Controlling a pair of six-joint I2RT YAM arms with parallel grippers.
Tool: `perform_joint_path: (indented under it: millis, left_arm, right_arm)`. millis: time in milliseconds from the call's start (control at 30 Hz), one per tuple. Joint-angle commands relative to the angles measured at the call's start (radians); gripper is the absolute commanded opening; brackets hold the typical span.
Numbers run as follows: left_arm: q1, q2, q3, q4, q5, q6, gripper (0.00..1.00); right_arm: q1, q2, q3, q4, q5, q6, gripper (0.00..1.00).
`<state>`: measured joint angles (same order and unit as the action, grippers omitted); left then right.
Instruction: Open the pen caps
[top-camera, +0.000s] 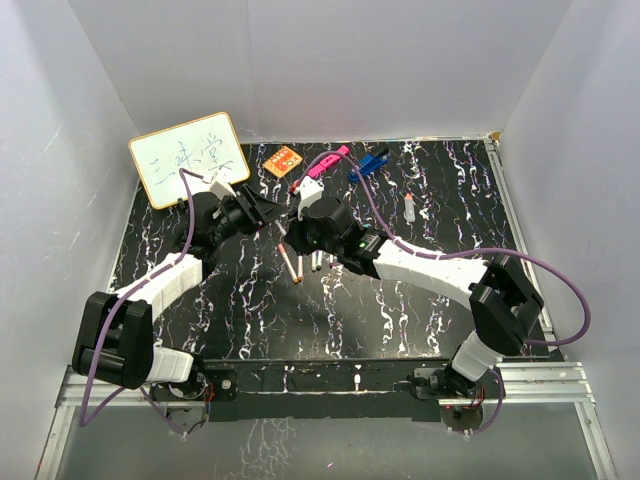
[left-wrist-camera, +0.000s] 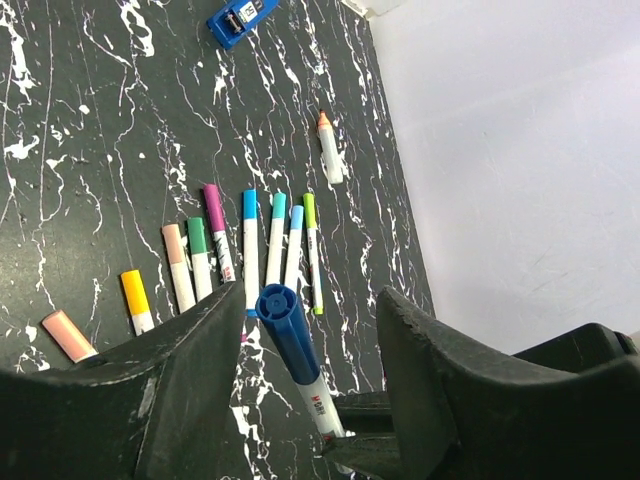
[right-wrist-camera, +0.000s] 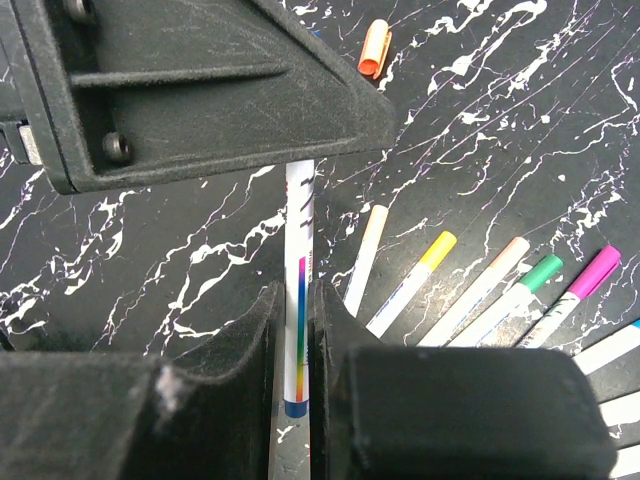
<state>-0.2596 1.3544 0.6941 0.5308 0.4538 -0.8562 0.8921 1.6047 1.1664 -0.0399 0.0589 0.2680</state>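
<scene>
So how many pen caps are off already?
Maybe one: a loose orange cap lies on the table. Right now the right tool grips a pen while the left tool straddles its blue cap. The row of pens still has caps on.

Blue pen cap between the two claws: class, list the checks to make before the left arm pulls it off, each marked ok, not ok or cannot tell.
1. Right claw shut on the pen's white barrel: ok.
2. Blue cap seated on the pen: ok.
3. Cap lies between the left claw fingers: ok.
4. Fingers pressing the cap: not ok; a gap shows on each side.
5. Row of capped pens on the table lies apart from the held pen: ok.
6. Right claw's hold firm enough to resist the pull: cannot tell.
</scene>
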Motion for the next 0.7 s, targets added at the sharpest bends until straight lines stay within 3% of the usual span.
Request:
perform_joint_path:
  millis: [0,333,600,667]
  left_arm:
    - [-0.006,0.001,0.034,0.039,0.005,-0.003,0.51]
    - [-0.006,0.000,0.017,0.067,0.017,-0.014,0.26]
    - [-0.008,-0.007,0.007,0.081,0.032,-0.015,0.22]
    - [-0.009,-0.005,0.007,0.082,0.034,-0.015,0.04]
  right_arm:
    - [0.001,-0.030,-0.011,0.073,-0.008,-0.008,0.00]
    - [0.001,-0.037,-0.022,0.077,0.000,-0.009,0.00]
    - [0.001,-0.048,-0.025,0.085,0.013,-0.007,0.00]
    - [0.001,-0.048,-0.023,0.087,0.013,-0.008,0.00]
